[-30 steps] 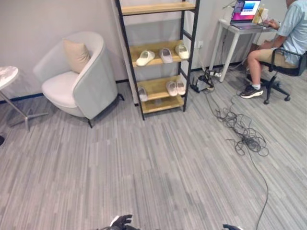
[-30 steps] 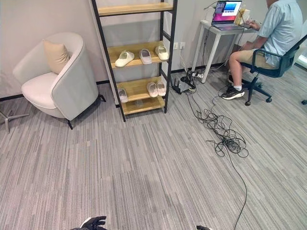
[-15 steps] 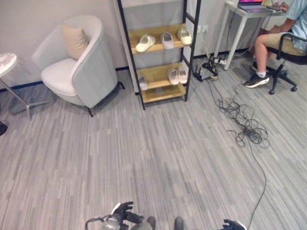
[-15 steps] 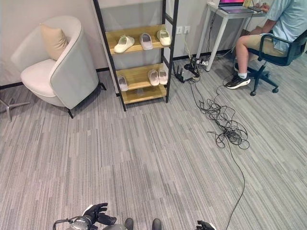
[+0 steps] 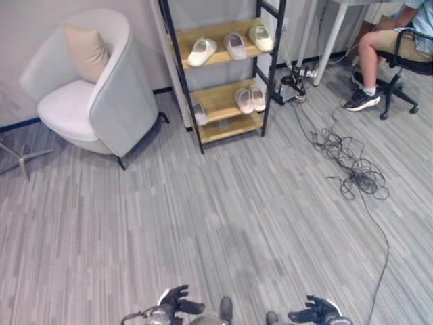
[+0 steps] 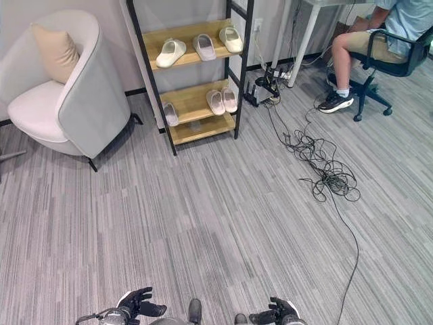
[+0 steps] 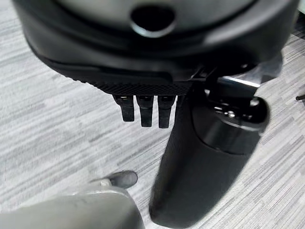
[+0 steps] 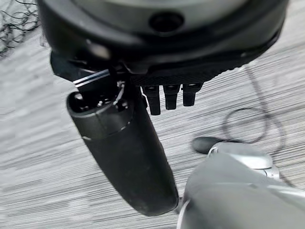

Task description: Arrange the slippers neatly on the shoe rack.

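Six slippers (image 5: pixel 202 51) sit on the shoe rack (image 5: pixel 223 101) at the frame's top centre (three per shelf). Left robot hand (image 5: pixel 177 301) and right robot hand (image 5: pixel 312 311), bottom edge, hang relaxed, holding nothing.

Two dark, matte-black robot hands are showing: the left hand (image 5: pixel 177 298) and right hand (image 5: pixel 313 311), each bearing ridged black fingers (image 7: pixel 145 109), a thick rounded thumb and white covering.
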{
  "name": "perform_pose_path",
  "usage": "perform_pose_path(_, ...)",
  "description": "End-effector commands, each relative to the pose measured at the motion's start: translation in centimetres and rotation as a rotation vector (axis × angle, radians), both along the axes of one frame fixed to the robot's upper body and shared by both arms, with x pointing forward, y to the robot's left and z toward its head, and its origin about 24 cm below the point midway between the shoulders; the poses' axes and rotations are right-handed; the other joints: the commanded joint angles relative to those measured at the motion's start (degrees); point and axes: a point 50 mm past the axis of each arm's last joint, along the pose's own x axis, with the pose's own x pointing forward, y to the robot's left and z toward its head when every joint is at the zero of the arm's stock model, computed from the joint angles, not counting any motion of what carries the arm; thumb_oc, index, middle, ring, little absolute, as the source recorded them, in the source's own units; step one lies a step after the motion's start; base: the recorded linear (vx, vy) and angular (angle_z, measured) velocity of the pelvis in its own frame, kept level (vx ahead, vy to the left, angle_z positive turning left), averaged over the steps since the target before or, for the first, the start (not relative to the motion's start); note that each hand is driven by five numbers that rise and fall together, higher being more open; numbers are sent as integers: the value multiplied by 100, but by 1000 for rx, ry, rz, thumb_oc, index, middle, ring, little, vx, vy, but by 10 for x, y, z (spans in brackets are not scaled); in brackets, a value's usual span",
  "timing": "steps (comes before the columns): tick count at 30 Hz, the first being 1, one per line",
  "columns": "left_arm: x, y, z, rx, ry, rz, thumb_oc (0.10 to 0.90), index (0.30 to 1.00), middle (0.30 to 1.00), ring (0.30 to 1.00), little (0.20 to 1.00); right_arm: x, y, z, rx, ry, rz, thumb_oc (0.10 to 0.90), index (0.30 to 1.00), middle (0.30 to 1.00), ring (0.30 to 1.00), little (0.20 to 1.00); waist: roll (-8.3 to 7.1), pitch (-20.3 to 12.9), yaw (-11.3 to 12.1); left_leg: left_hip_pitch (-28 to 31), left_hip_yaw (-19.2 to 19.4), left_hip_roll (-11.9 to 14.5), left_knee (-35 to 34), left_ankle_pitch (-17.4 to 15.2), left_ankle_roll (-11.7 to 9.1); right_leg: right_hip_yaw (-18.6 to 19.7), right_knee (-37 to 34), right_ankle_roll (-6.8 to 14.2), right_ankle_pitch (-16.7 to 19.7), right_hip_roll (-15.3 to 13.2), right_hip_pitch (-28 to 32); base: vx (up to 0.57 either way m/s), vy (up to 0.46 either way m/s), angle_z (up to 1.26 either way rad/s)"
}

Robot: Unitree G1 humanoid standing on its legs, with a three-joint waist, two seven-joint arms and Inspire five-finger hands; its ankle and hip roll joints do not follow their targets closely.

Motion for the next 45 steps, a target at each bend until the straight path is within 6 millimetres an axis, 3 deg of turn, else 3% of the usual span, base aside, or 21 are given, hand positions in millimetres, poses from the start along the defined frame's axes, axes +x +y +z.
perform_pose_path(1, -4, 1, 0, -7, -4, -4, 800, 900, 900, 900, 900, 12, -11, 10, -29, -79, 19, 800, 900, 900, 900, 900, 23, -199, 25, -344, -1013, 64, 683, -438, -113, -214, 515, -96, 1253, 335, -53, 244, 42, 2)
perform_pose_path(3, -4, 1, -1, -9, -3, -5, 800, 900, 900, 900, 900, 13, -12, 10, -28, -84, 20, 800, 900, 900, 900, 900, 51, -155, -76, -139, -1123, 67, 596, -510, -107, -330, 490, -161, 1083, 360, -227, 268, -34, 15)
perform_pose_path(4, -5, 2, -1, -4, 3, -12, 800, 900, 900, 900, 900, 15, -13, 12, -30, -90, 23, 800, 900, 900, 900, 900, 61, -145, -205, 150, -1250, 79, 457, -634, -124, -466, -25, -229, 915, 405, -514, 461, -114, 24)
perform_pose_path(8, -4, 2, -1, 3, 4, -16, 800, 900, 900, 900, 900, 15, -16, 12, -38, -82, 24, 800, 900, 900, 900, 900, -30, -86, -548, 750, -1665, 107, 216, -898, -238, -157, -1284, -141, 1228, 559, -989, 442, -172, 24)
perform_pose_path(12, -8, 1, -3, 14, 27, -44, 800, 900, 900, 900, 900, 8, -18, 10, -48, -56, 40, 800, 900, 900, 900, 900, -36, -151, -588, 977, -1747, 256, 261, -1095, -352, -77, -1385, -197, 1310, 563, -827, 271, -171, 53)
perform_pose_path(14, -12, -2, -4, 23, 48, -92, 800, 900, 900, 900, 900, 0, -21, 8, -55, -34, 33, 800, 900, 900, 900, 900, 2, -260, -647, 904, -1717, 499, 559, -784, -608, -42, -1387, -361, 1246, 684, -659, 292, -230, 49)
perform_pose_path(16, 1, -3, 0, 27, 6, -94, 800, 900, 900, 900, 900, 7, -24, 12, -62, -73, 13, 800, 900, 900, 900, 900, -207, -53, -550, -101, -1264, 618, 2470, 169, -863, -228, -1739, -574, 1192, 536, -101, 280, -369, 32)
perform_pose_path(19, 4, -1, 1, 34, -5, -89, 800, 900, 900, 900, 900, 8, -26, 13, -68, -75, -6, 800, 900, 900, 900, 900, -298, 25, -494, -434, -901, 766, 2820, 188, -809, -260, -1786, -685, 1069, 523, 106, 172, -173, 10)
perform_pose_path(25, 7, -4, 2, 36, 1, -139, 800, 900, 900, 900, 900, 6, -27, 13, -57, -78, -25, 800, 900, 900, 900, 900, -280, 13, -293, -1242, -564, 406, 1901, -228, -656, -187, -1886, -734, 587, 682, 710, 312, -79, 13)
perform_pose_path(26, 4, -5, 0, 36, 12, -150, 800, 900, 900, 900, 900, 6, -26, 13, -54, -86, -20, 800, 900, 900, 900, 900, -156, -16, -187, -1342, -464, 331, 1068, 121, -673, -92, -1907, -740, 419, 847, 960, 538, -1, 4)
perform_pose_path(30, -4, -4, -2, 31, 28, -144, 800, 900, 900, 900, 900, 11, -20, 13, -38, -103, -4, 800, 900, 900, 900, 900, -85, -98, 59, -1692, -349, 142, 575, 644, -662, 306, -1826, -777, 193, 1003, 1549, 480, 31, -4)
perform_pose_path(32, -11, -2, -4, 26, 49, -128, 800, 900, 900, 900, 900, 6, -17, 11, -30, -86, 14, 800, 900, 900, 900, 900, -95, -254, 147, -1544, -394, 133, 485, 574, -531, 414, -1643, -704, 54, 927, 1713, 464, 115, -52)
perform_pose_path(35, -14, -1, -4, 29, 57, -126, 800, 900, 900, 900, 900, 1, -14, 8, -23, -63, 23, 800, 900, 900, 900, 900, -211, -358, 189, -1385, -437, -31, 725, 347, -352, 367, -719, -327, 485, 650, 1518, 310, 98, -71)
perform_pose_path(36, -14, -1, -4, 29, 57, -126, 800, 900, 900, 900, 900, 1, -14, 8, -23, -63, 23, 800, 900, 900, 900, 900, -212, -359, 190, -1386, -436, -32, 726, 346, -352, 368, -717, -327, 484, 649, 1516, 260, 87, -38)
perform_pose_path(37, -13, 1, -4, 31, 60, -121, 800, 900, 900, 900, 900, 2, -12, 7, -17, -58, 34, 800, 900, 900, 900, 900, -214, -332, 175, -1171, -416, -39, 810, 101, -216, 268, 291, 47, 1359, 489, 1098, 275, 83, -31)
perform_pose_path(38, -11, 2, -3, 30, 52, -114, 800, 900, 900, 900, 900, 4, -10, 7, -12, -63, 38, 800, 900, 900, 900, 900, -178, -292, 140, -988, -463, -22, 847, -30, -152, 177, 749, 142, 1617, 440, 859, 275, 83, -34)
perform_pose_path(39, -11, 2, -3, 30, 52, -114, 800, 900, 900, 900, 900, 4, -10, 7, -12, -63, 39, 800, 900, 900, 900, 900, -180, -291, 139, -987, -463, -23, 848, -31, -151, 177, 752, 142, 1614, 439, 859, 307, 91, -20)
perform_pose_path(41, -8, 4, -1, 43, 42, -127, 800, 900, 900, 900, 900, 3, -6, 6, -10, -60, 49, 800, 900, 900, 900, 900, 70, -254, 54, -453, -629, 159, 767, -285, -58, -351, 1291, -69, 1562, 312, 217, 345, 109, 13)
perform_pose_path(42, -8, 4, -2, 43, 42, -127, 800, 900, 900, 900, 900, 3, -6, 6, -9, -60, 50, 800, 900, 900, 900, 900, 37, -234, 25, -435, -646, 118, 779, -304, -57, -370, 1359, -72, 1497, 271, 222, 403, 54, 10)
perform_pose_path(43, -6, 5, -1, 40, 32, -116, 800, 900, 900, 900, 900, 3, -5, 6, -9, -61, 53, 800, 900, 900, 900, 900, 81, -249, -73, -114, -760, 132, 646, -444, -58, -709, 906, -201, 1131, 254, -108, 419, -7, 15)
perform_pose_path(45, -3, 6, 1, 40, 22, -101, 800, 900, 900, 900, 900, 7, -5, 7, -9, -68, 61, 800, 900, 900, 900, 900, 76, -233, -179, 219, -882, 131, 523, -626, -107, -1045, 282, -252, 897, 231, -443, 490, -71, 19)
